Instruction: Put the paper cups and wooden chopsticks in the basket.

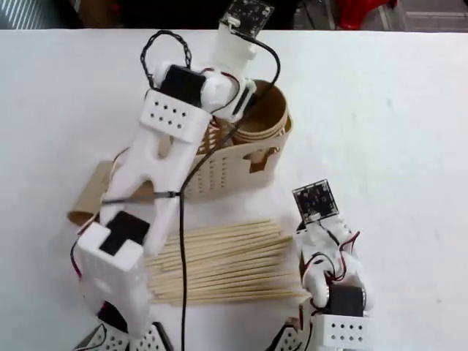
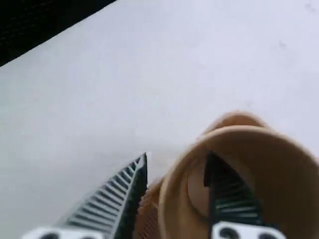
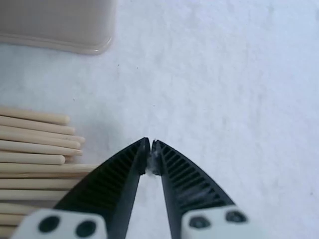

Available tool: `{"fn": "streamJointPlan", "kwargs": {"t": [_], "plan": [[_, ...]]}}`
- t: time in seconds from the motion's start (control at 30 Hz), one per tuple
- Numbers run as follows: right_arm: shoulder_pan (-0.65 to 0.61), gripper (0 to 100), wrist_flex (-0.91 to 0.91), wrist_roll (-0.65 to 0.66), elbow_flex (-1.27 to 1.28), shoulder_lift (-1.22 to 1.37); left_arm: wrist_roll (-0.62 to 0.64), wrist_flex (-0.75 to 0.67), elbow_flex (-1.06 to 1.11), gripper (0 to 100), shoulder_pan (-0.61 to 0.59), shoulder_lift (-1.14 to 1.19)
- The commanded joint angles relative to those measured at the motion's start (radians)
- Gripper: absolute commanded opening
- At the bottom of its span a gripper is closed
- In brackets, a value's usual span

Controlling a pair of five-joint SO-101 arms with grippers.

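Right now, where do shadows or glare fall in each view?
High view: the left arm shades the chopsticks, no glare on the table. Left wrist view: the paper cup is dim inside. Right wrist view: a soft shadow beside the right gripper.

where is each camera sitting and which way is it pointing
High view: fixed above the table, looking down; both arms show, the left arm over the basket, the right arm beside the chopsticks.
Left wrist view: on the left wrist, looking along the open left gripper, one finger inside the paper cup, one outside.
Right wrist view: on the right wrist, looking down past the shut right gripper at the table.
Shared: high and right wrist views both show the chopsticks' ends and the basket.
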Motion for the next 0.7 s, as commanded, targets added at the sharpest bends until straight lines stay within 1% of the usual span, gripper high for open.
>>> {"fn": "streamJointPlan", "kwargs": {"t": [0.0, 0.1, 0.2, 0.3, 0.4, 0.47, 0.57, 0.67], "plan": [[0.007, 1.7, -0.021, 0.012, 0.009, -0.002, 0.008, -0.011, -0.089, 20, -0.005, -0.137], [0.007, 1.7, -0.021, 0.012, 0.009, -0.002, 0.008, -0.009, -0.126, 20, -0.012, -0.193], [0.007, 1.7, -0.021, 0.012, 0.009, -0.002, 0.008, 0.015, -0.104, 20, -0.021, -0.217], [0.005, 1.7, -0.021, 0.012, 0.009, -0.002, 0.008, 0.112, -0.077, 20, -0.018, -0.223], [0.004, 1.7, -0.021, 0.012, 0.009, -0.002, 0.006, 0.227, -0.08, 20, 0.027, -0.223], [0.004, 1.7, -0.021, 0.012, 0.009, -0.002, 0.006, 0.264, -0.083, 20, 0.048, -0.223], [0.005, 1.7, -0.021, 0.012, 0.009, -0.002, 0.006, 0.27, -0.074, 20, 0.067, -0.217], [0.008, 1.7, -0.021, 0.012, 0.009, -0.002, 0.008, 0.261, -0.037, 20, 0.059, -0.217]]}}
